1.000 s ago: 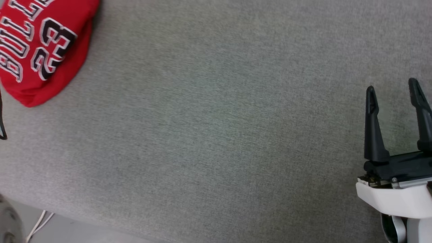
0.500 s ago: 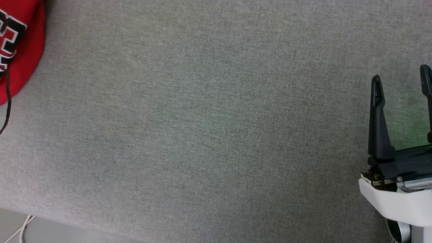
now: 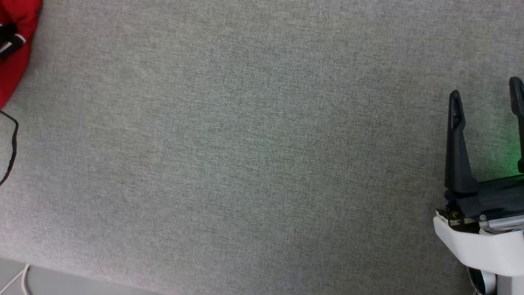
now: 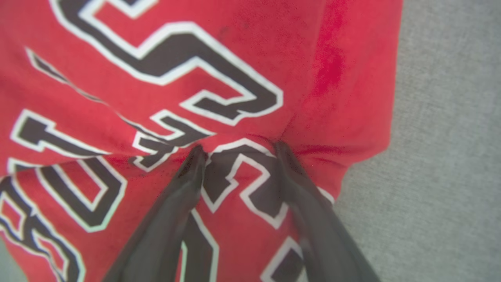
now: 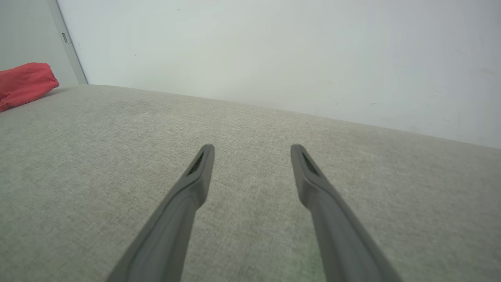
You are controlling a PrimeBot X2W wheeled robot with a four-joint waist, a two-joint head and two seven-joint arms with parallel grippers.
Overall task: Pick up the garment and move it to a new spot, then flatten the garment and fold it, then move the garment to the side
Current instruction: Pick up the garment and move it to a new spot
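Observation:
The garment (image 4: 156, 78) is a red shirt with black, white-outlined lettering, lying on the grey fabric surface. My left gripper (image 4: 238, 149) is open, and both fingertips press down into the printed front near the garment's right edge. The cloth puckers into a small ridge between them. In the head view only a red corner of the garment (image 3: 12, 61) shows at the top left. My right gripper (image 3: 485, 89) hovers open at the far right, well away from the garment. Its wrist view shows the right gripper (image 5: 252, 149) holding nothing and the garment (image 5: 23, 84) far off at the left.
The grey fabric surface (image 3: 245, 143) stretches wide between the garment and my right gripper. Its front edge runs along the bottom left, with floor and a white cable (image 3: 16, 278) below. A thin black cable (image 3: 12, 151) loops at the left edge. A white wall (image 5: 274, 51) stands behind.
The garment has slid almost out of the picture at the left. My right gripper stays open in about the same place.

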